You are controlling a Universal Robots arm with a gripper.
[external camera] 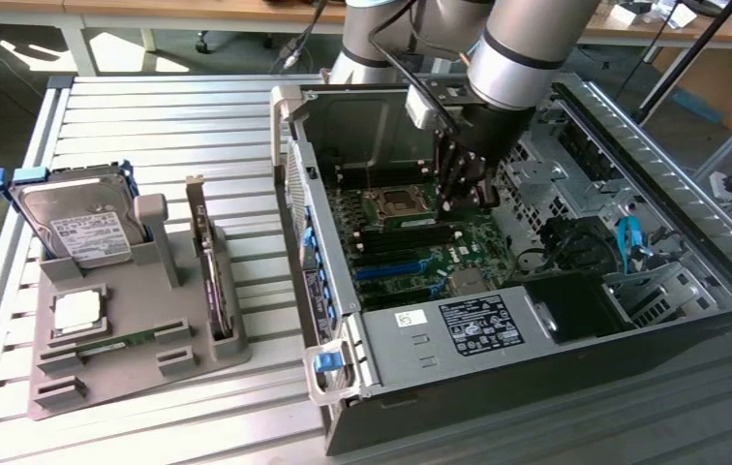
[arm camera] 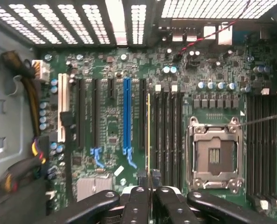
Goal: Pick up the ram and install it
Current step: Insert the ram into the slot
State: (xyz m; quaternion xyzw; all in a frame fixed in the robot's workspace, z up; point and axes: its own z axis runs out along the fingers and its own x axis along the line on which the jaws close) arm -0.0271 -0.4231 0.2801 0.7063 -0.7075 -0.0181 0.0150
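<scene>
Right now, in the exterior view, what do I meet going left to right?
hard drive → expansion card → computer case wall → CPU socket → pincer holding the ram

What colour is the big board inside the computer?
The board is green, seen best in the wrist view.

thin ram (arm camera: 148, 135), edge-on, held upright along the motherboard's memory slots (arm camera: 165, 140)

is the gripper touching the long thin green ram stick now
Touching. The wrist view shows the black gripper shut on the thin green ram stick, which runs edge-on from between its jaws over the green motherboard.
</scene>
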